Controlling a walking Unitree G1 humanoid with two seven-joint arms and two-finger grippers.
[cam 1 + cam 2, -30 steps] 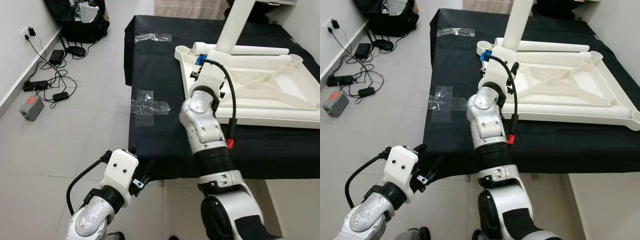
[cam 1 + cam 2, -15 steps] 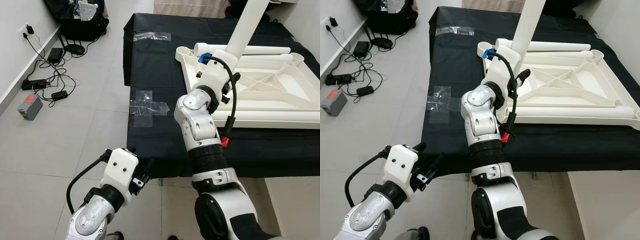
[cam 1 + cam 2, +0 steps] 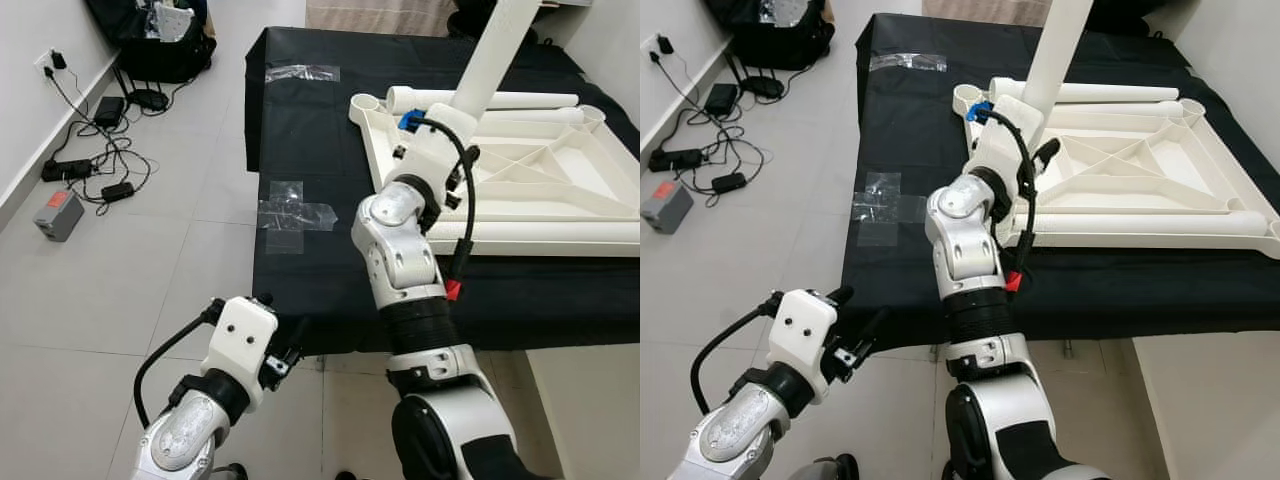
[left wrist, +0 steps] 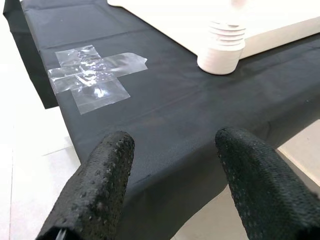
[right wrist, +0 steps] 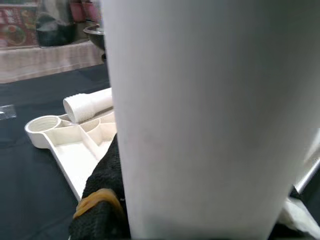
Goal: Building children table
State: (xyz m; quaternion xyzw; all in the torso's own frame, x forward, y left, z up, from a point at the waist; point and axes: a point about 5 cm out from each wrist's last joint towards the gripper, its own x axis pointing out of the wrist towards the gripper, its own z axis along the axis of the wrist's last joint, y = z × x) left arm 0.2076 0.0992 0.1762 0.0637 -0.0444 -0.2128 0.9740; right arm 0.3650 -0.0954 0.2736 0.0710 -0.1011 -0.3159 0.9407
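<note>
the right hand (image 5: 107, 210) is clamped on a white table leg (image 3: 492, 55), while the left hand (image 4: 175, 175) hangs with fingers apart.

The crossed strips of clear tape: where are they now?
In the left eye view, the crossed clear tape lies on the black cloth near its left edge, left of the upturned white plastic tabletop.

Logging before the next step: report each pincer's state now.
Left pincer: open, holding nothing, low at the near edge of the black cloth.
Right pincer: shut on the white table leg, held tilted over the upturned tabletop.
</note>
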